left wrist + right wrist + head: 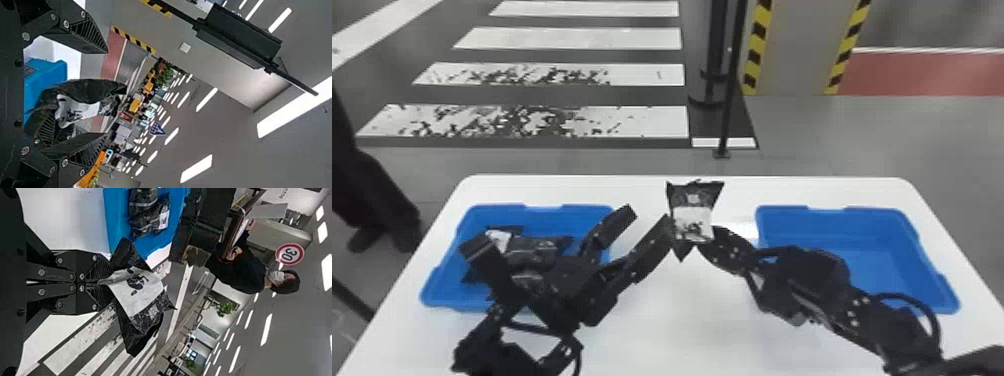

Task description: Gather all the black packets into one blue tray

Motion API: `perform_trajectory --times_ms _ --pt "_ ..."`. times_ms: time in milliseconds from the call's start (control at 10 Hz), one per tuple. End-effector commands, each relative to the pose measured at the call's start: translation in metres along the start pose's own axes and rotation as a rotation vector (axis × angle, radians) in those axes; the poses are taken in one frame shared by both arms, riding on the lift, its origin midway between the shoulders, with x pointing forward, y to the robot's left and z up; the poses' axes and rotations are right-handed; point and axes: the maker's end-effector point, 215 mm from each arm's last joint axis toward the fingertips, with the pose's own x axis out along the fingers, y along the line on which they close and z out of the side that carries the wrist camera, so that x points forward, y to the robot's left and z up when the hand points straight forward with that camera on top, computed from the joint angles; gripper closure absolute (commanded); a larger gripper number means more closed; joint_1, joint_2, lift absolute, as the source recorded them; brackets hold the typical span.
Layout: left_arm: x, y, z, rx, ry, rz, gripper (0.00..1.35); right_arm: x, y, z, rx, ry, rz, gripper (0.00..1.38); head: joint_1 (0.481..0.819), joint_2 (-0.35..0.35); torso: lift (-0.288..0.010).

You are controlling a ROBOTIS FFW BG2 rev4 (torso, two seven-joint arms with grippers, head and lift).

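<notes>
Step in hand, as I judge it: passing a black packet [693,215] from right gripper [109,282] to left gripper [106,93], for the left tray [487,210], where other packets [534,251] lie. The right jaws are clamped on the packet; the left jaws stand wide apart. Packet is held over the table [692,320], toward its far edge, between the left tray and the right tray [852,214].

Next move: bring the left fingers around the packet's free part, close them, and open the right only once that grip is firm. Risk: an early release would drop it short of the left tray's inner edge.

Views compared: head view gives me the packet's place between the trays, which the left wrist view does not. Right wrist view shows the pinch at the white label's edge, hard to read from the head.
</notes>
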Motion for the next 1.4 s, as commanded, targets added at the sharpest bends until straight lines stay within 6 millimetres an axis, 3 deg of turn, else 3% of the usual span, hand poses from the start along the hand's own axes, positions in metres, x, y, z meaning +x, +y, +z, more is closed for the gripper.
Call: perform_trajectory --times_ms 0,300,500,600,700,1100,1300 --pt "0.014 0.001 0.007 -0.006 -0.018 -0.016 0.31 0.004 0.01 0.01 -0.021 -0.02 0.023 1.28 0.695 0.012 -0.11" --pt "0.038 0.005 -0.002 -0.053 -0.014 -0.041 0.37 0.008 0.015 0.034 -0.054 -0.058 0.036 1.28 0.695 0.03 -0.11" --pt "0.046 0.001 -0.02 -0.121 0.002 -0.054 0.77 0.01 0.019 0.041 -0.065 -0.069 0.043 1.28 0.695 0.023 -0.11" --pt "0.047 0.0 -0.012 -0.103 -0.033 -0.056 0.95 0.011 0.02 0.041 -0.069 -0.068 0.047 1.28 0.695 0.02 -0.11" --pt "0.046 0.002 -0.001 -0.082 -0.071 -0.049 1.24 0.012 0.023 0.04 -0.066 -0.066 0.053 1.28 0.695 0.015 -0.11" --pt "0.043 0.001 0.009 -0.066 -0.105 -0.052 1.21 0.013 0.026 0.032 -0.049 -0.059 0.061 1.25 0.695 0.032 -0.11" --pt "0.034 0.012 0.009 -0.044 -0.107 -0.029 1.21 0.012 0.023 0.021 0.003 -0.057 0.055 0.38 0.695 0.035 -0.11"
